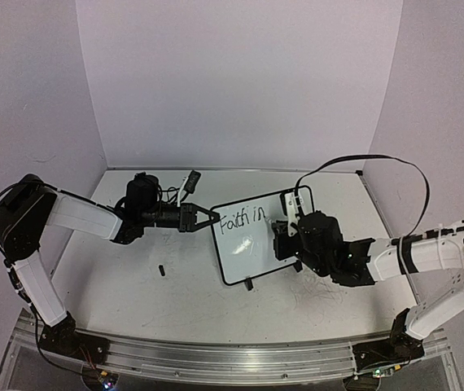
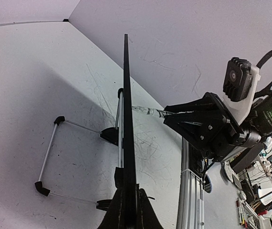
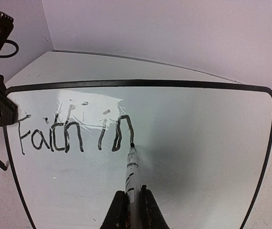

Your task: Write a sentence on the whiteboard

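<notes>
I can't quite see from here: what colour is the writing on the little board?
The writing is black, on the whiteboard; clearest in the right wrist view.

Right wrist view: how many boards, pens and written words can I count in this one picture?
Whiteboard: 1
Marker: 1
Written words: 2, "Faith" and "in"
Total: 4

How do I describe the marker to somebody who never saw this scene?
On the table stands a small black-framed whiteboard. In front of it the right gripper holds the marker: the only pale thin stick, its dark tip at the words.
</notes>
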You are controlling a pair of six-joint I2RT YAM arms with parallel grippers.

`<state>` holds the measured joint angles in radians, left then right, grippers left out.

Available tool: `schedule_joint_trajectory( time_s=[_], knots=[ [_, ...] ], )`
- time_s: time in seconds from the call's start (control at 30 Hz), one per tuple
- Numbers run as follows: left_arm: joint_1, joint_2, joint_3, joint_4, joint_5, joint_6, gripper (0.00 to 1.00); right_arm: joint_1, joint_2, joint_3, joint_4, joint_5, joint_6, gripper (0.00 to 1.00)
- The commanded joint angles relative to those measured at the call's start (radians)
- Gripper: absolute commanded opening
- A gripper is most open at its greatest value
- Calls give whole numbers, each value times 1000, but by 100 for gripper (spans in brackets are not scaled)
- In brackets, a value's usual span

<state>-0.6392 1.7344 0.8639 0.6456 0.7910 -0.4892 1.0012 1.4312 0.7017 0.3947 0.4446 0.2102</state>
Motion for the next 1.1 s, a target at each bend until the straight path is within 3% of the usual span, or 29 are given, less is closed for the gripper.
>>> schedule_joint_trajectory(
  time_s=[0.0, 0.27, 1.07],
  knots=[
    [-41, -2, 31, -22, 82, -5, 0, 0, -67, 42, -10, 9, -29, 0],
    [-40, -10, 30, -23, 82, -2, 0, -117, -140, -41, 84, -193, -65, 0],
    [-40, -6, 32, -24, 85, -2, 0, -118, -76, -22, 80, -140, -65, 0]
  ],
)
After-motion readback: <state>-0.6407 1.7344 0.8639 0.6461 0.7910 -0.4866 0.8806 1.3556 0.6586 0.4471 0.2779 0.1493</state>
